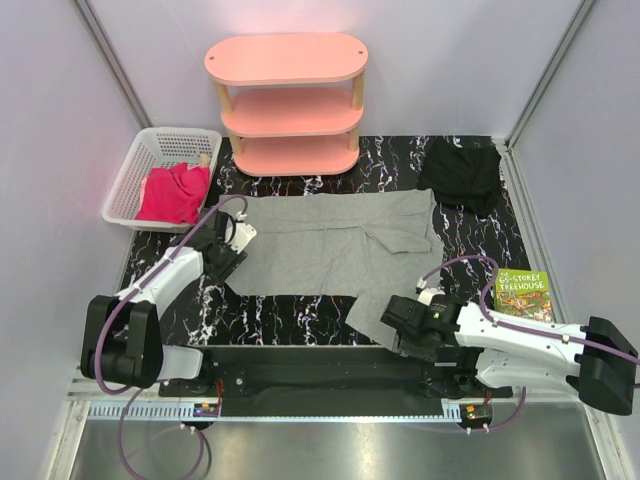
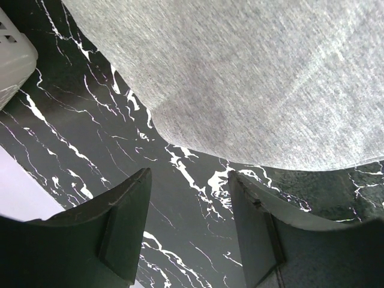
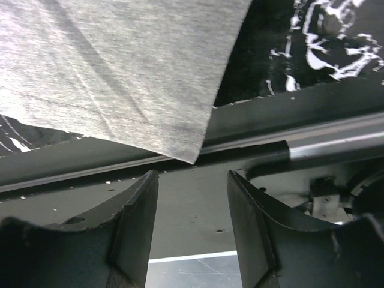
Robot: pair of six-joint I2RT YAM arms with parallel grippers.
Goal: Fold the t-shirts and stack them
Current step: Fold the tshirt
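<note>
grey t-shirt (image 1: 330,245), black white-veined table (image 1: 290,310), pink shelf (image 1: 287,100), magenta cloth (image 1: 175,193), white basket (image 1: 126,183), green book (image 1: 522,295)

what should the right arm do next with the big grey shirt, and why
Probably ease forward until the right arm's open fingers straddle the pointed corner of the large mid-grey cloth t-shirt, then close: that corner lies just ahead of them, and they hold nothing.

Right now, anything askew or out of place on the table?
Yes. The grey t-shirt isn't lying square: its near-right corner trails off the marble mat onto the base rail, just ahead of the open right gripper. The black shirt sits crumpled at the far right corner.
</note>
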